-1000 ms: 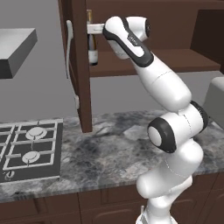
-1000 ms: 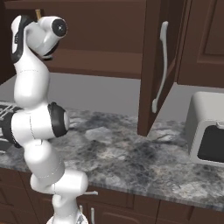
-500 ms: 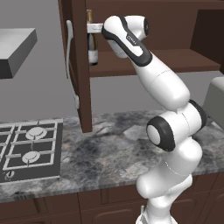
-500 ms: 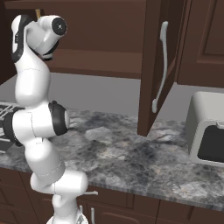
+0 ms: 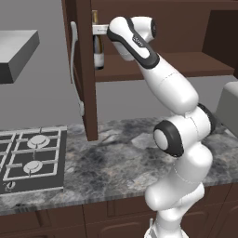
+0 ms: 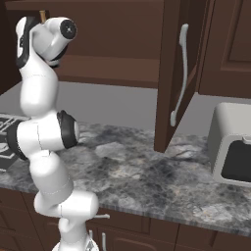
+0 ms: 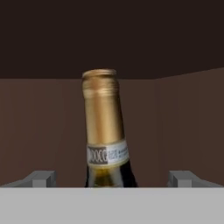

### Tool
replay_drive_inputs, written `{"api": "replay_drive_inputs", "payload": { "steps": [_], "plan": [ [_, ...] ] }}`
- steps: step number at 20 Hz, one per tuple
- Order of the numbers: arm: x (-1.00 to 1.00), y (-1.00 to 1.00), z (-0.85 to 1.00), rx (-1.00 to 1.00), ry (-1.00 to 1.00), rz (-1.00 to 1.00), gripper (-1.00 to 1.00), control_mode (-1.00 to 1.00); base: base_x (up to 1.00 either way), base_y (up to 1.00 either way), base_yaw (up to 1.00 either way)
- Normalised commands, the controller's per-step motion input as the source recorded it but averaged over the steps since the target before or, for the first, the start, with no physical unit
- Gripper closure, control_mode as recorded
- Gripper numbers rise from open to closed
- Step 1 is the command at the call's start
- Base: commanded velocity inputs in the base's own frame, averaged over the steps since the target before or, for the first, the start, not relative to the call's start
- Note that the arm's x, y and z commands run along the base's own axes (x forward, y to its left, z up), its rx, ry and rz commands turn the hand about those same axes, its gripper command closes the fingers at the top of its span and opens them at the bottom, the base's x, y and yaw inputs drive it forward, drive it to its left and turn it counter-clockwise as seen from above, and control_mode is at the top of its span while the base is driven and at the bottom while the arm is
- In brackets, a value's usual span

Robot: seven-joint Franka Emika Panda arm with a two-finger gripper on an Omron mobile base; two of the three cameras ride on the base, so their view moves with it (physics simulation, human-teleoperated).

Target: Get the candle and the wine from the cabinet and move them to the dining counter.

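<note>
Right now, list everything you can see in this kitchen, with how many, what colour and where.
wine bottle: one, dark glass with gold foil neck, upright on the cabinet shelf between the fingers.
wall cabinet: one, dark brown, doors open, above the counter.
door handles: two, silver, vertical on the open doors.
counter: one, grey marbled, below the cabinet.
stove: one, black with grey grates, left end of counter.
range hood: one, grey, above the stove.
appliance: one, pale grey, right end of counter.
arm: one, white with dark joints.
fingers: two, grey, open, either side of the bottle.

Marbled counter [image 5: 116, 158] and open cabinet [image 6: 112, 44] viewed from behind, left and right, both base views shared, wine [image 7: 104, 131] neck framed closely by hand camera.
</note>
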Motion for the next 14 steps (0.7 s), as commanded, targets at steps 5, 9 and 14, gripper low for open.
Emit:
{"api": "replay_drive_inputs", "payload": {
  "steps": [5, 9, 14],
  "plan": [
    [0.13, 0.0, 0.0, 0.0, 0.04, 0.0, -1.0, -1.0, 0.0, 0.0, 0.0],
    [0.08, 0.03, 0.0, 0.0, 0.03, 0.0, -1.0, -1.0, 0.0, 0.0, 0.0],
    [0.0, 0.01, 0.0, 0.0, 0.01, 0.0, -1.0, -1.0, 0.0, 0.0, 0.0]
  ]
}}
